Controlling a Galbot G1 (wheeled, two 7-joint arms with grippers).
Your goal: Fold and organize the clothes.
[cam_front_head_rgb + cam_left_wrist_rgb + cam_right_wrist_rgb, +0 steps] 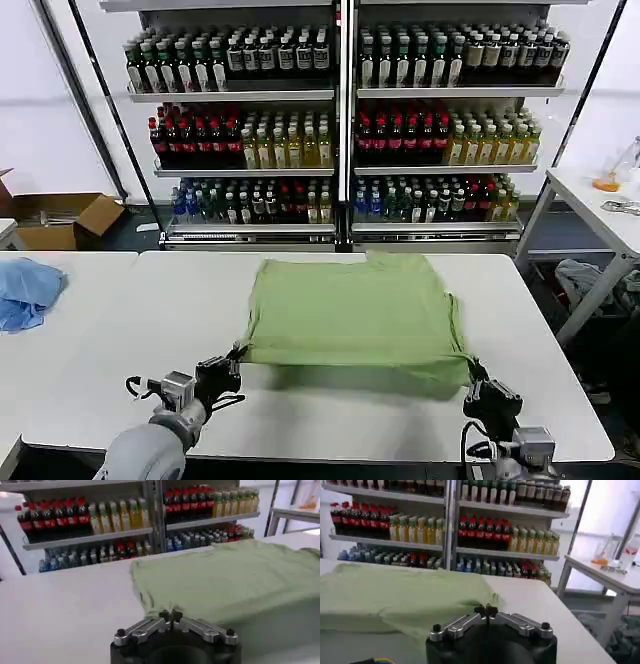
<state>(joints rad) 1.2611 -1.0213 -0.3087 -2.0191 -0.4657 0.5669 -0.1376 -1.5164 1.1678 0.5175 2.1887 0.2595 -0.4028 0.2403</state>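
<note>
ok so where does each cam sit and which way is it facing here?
Head: on the robot's head, looking forward and down at the table, shirt, shelves; both arms show.
Left wrist: behind the left gripper, facing the shirt.
Right wrist: behind the right gripper, facing the shirt.
Shared: shirt, shelves; each gripper pinches a near corner.

White table (120, 400) with green polo shirt (350, 310); blue cloth (25, 290) on its left.

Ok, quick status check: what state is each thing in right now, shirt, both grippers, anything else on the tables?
Polo shirt: face down, near edge lifted off the white table.
Left gripper: shut on shirt's near left corner.
Right gripper: shut on near right corner.
Light blue cloth: crumpled, untouched.
</note>
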